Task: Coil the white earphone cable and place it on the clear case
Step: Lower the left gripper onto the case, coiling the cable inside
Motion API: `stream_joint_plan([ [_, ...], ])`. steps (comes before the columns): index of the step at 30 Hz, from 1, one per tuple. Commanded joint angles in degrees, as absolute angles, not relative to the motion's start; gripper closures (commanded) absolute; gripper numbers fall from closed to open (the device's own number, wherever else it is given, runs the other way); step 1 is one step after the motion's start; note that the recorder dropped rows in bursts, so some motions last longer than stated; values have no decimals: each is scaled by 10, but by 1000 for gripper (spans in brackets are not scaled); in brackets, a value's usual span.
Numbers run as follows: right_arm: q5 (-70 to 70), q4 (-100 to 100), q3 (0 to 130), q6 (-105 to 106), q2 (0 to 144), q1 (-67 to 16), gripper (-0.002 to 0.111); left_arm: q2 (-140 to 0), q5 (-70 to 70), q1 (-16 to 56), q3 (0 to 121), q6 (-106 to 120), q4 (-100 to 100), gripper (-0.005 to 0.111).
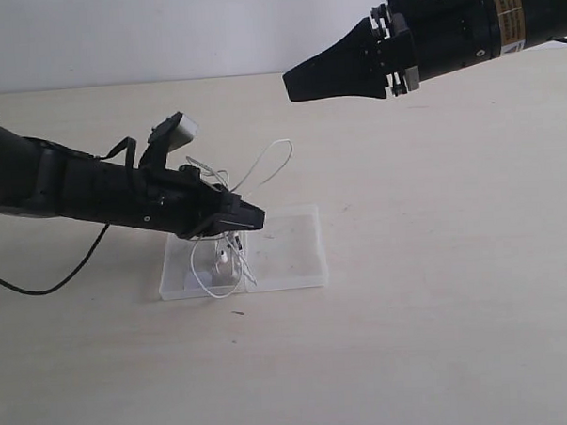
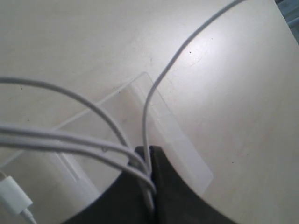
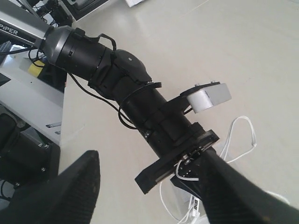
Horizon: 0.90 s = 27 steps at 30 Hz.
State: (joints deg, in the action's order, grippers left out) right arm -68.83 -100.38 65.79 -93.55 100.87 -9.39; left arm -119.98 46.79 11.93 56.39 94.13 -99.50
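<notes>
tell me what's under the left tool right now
The clear case lies on the table under the left tool, and loops of the white earphone cable hang from the shut tool over it. The tool itself covers part of the case's far edge.

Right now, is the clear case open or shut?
Open: the clear case lies spread flat, its two halves side by side on the table.
</notes>
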Motion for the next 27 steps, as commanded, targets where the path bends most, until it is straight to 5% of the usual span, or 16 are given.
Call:
stream_joint_plan([
  [1,-687,-999,656,-927,1009,-93,49,-1200,472,127,567,940,-999,107],
  [23,-687,-999,656,-926,1009,-93,49,-1207,374,190,623,877,-928,107],
  [27,-687,-999,656,-926,1009,-93,49,-1207,378,190,623,868,-904,92],
])
